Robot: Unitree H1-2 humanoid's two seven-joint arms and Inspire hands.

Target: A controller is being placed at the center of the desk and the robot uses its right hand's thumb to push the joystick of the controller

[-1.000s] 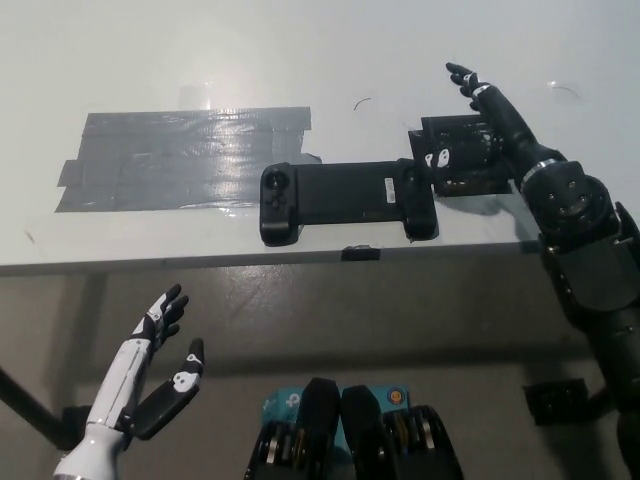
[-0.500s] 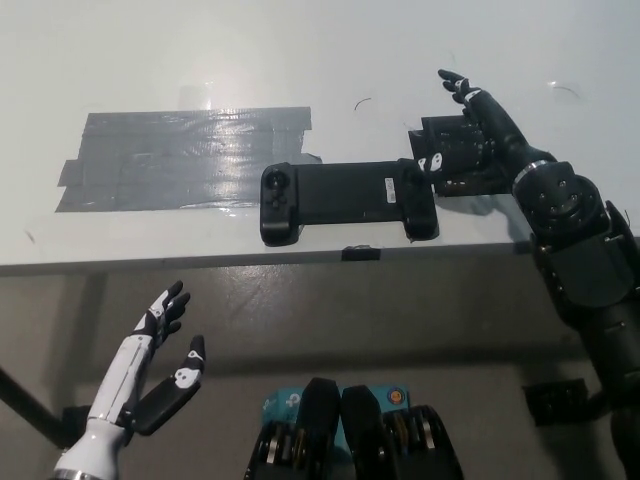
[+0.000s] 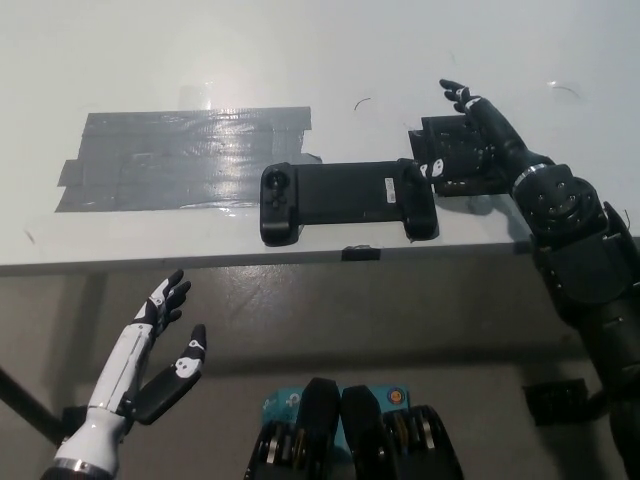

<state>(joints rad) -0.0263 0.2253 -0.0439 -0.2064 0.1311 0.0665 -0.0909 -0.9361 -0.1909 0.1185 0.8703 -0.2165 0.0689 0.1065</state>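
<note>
The controller (image 3: 347, 200) lies near the desk's (image 3: 400, 50) front edge. The open right hand (image 3: 465, 140) hasn't pushed its joystick (image 3: 277, 183) yet. The left hand (image 3: 160, 345) rests open below.

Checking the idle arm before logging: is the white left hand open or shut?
Open. The left hand hangs below the desk edge at lower left, fingers spread apart, holding nothing.

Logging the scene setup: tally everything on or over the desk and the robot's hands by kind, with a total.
Controller: 1
Grey tape patch: 1
Black patch under the right hand: 1
Small black tab at the desk edge: 1
Robot hands: 2, white left hand low beside the desk, black right hand by the controller's right end
Total: 6
</note>
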